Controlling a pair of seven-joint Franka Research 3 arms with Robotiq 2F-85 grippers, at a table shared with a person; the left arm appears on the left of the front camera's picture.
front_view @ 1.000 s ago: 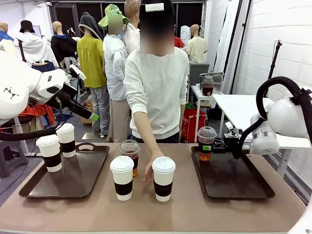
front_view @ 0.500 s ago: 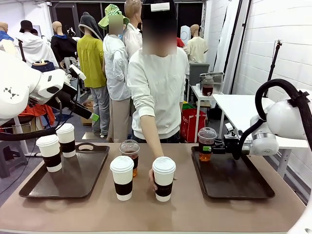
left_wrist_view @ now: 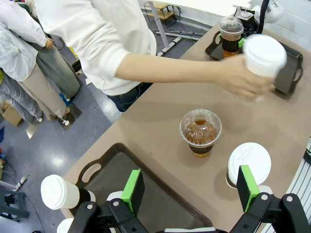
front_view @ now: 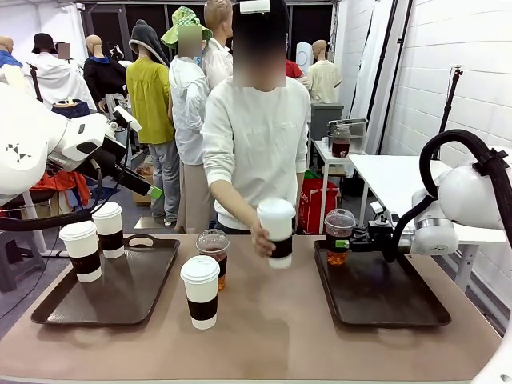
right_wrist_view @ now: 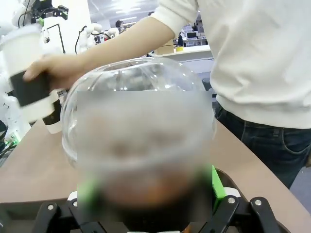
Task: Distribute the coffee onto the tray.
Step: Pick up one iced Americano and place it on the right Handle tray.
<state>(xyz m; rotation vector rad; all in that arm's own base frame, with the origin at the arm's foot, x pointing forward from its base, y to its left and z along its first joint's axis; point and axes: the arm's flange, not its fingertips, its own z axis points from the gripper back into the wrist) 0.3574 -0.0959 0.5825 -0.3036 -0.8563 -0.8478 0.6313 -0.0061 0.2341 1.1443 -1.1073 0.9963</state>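
One white paper cup with dark sleeve [front_view: 277, 222], earlier standing on the brown table [front_view: 264, 340], is now lifted in the person's hand [front_view: 262, 239]. Left gripper [left_wrist_view: 190, 189] hangs spread, empty, near the left dark tray [front_view: 120, 298]. Right gripper [front_view: 346, 242] flanks the clear dome-lidded iced coffee cup [front_view: 339, 227] on the right tray [front_view: 384, 302]; gripping or not, I cannot tell.

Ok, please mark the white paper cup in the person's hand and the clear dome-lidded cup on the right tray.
white paper cup [front_view: 277, 226]: front view, wall under the lid.
clear dome-lidded cup [front_view: 339, 218]: front view, on its dome lid.
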